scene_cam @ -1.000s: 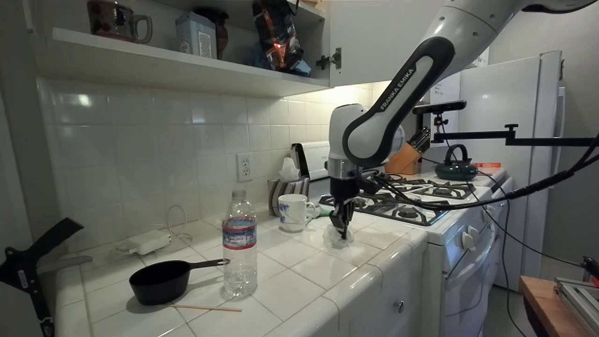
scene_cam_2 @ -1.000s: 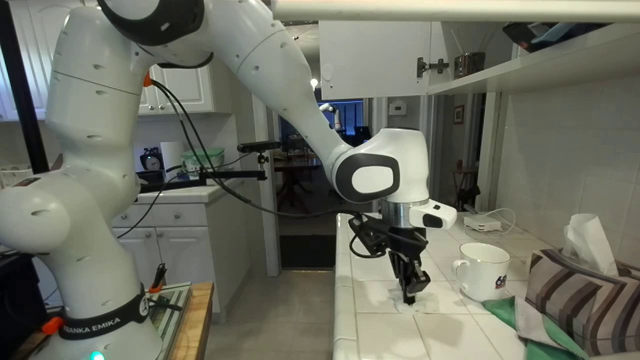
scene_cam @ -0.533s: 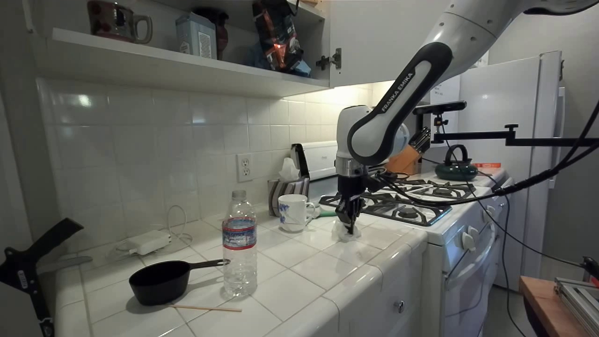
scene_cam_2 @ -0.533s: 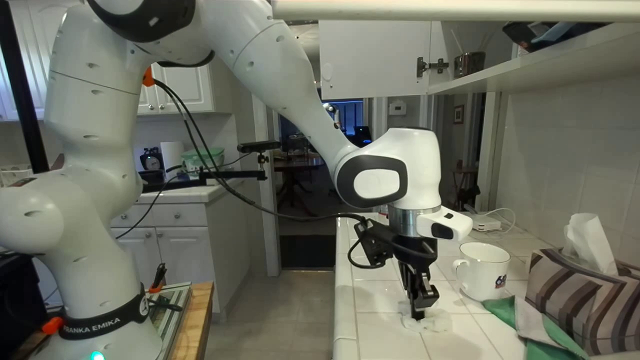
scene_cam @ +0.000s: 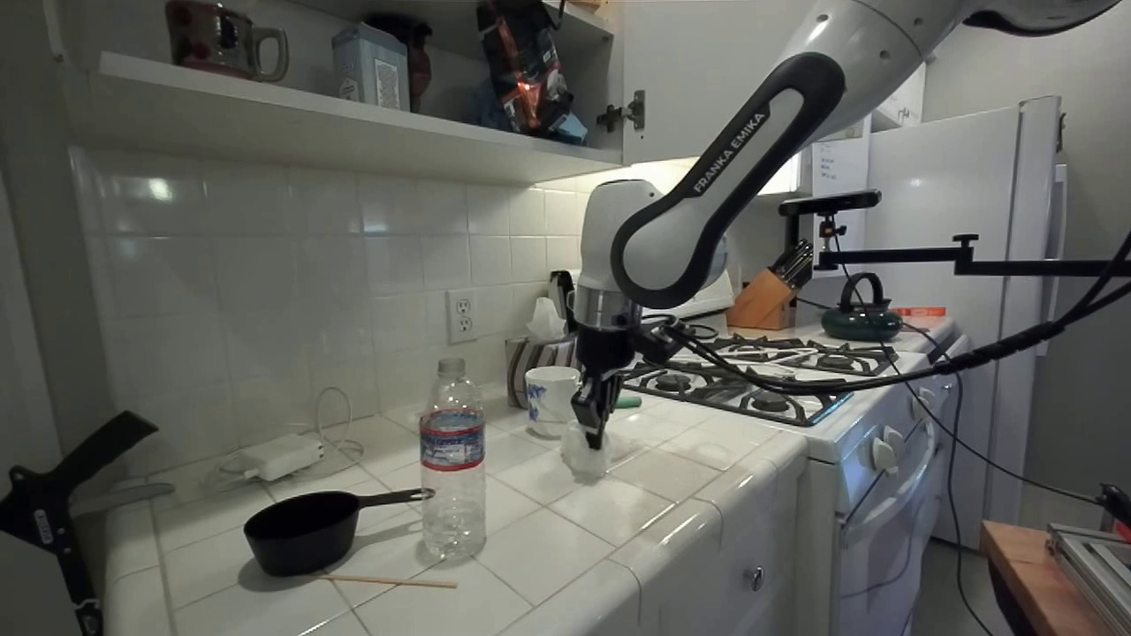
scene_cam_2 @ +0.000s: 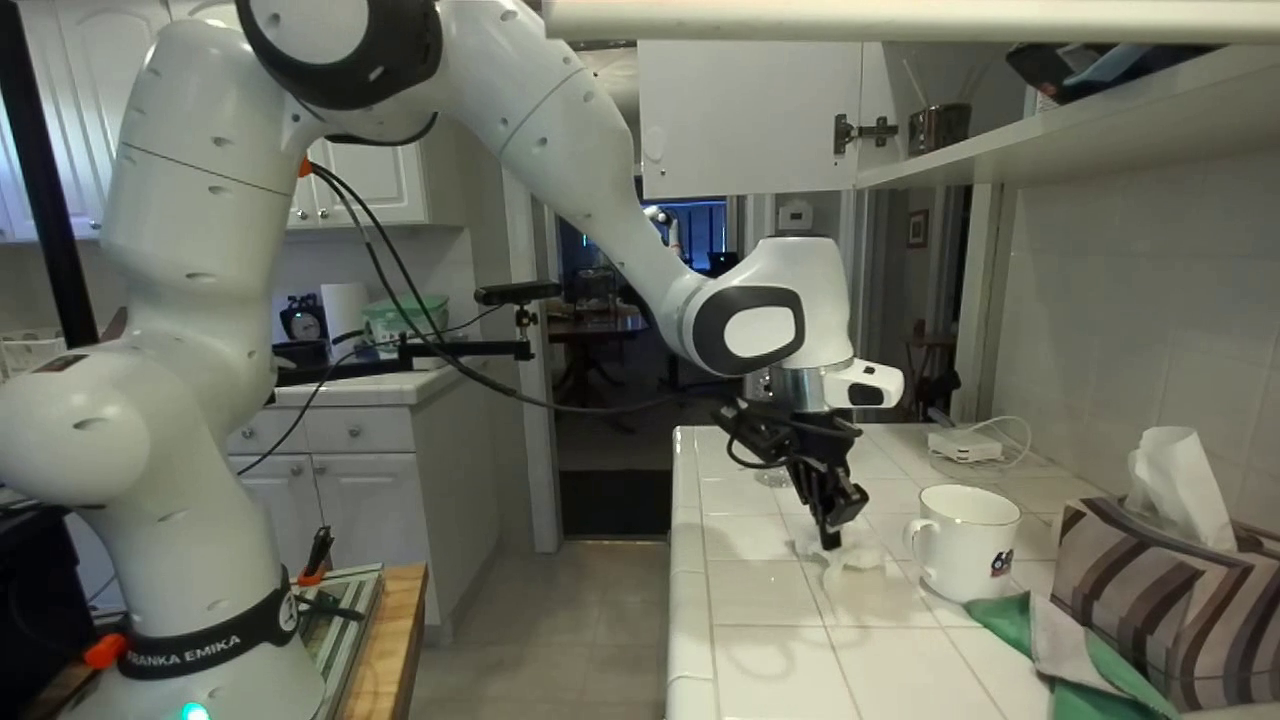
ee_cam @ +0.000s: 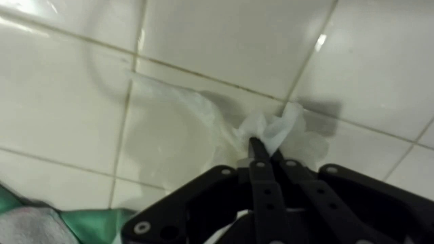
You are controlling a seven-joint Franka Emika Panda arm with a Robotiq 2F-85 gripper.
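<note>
The gripper (ee_cam: 266,149) pointed down, jaws drawn narrow, pinching a fold of a tissue-like wad (ee_cam: 278,130) at the tips. Wad thin, white, crumpled: part stood up at the tips, part trailed off to one side as a twisted, half-see-through tail. Paper or plastic could not be told, nor whether the tips met the counter (scene_cam: 548,541), which was glossy white square tile with brownish grout. Near the jaws, toward the tiled wall (scene_cam: 336,265), stood a glazed white mug (scene_cam_2: 965,555), upright, with a loop handle and blue print. Farther from the jaws on that same side lay a rumpled cloth (scene_cam_2: 1062,645), green with a grey panel, beside a tissue box (scene_cam_2: 1160,605) striped in browns and greys. Well apart from the jaws, on the side away from the stove (scene_cam: 831,433), a clear plastic bottle (scene_cam: 453,459) stood upright, banded with a red-and-blue label. Beyond it from the jaws sat a round, dull black pan (scene_cam: 305,532), handle toward the bottle; a thin wooden stick (scene_cam: 389,581) lay flat near its base.
</note>
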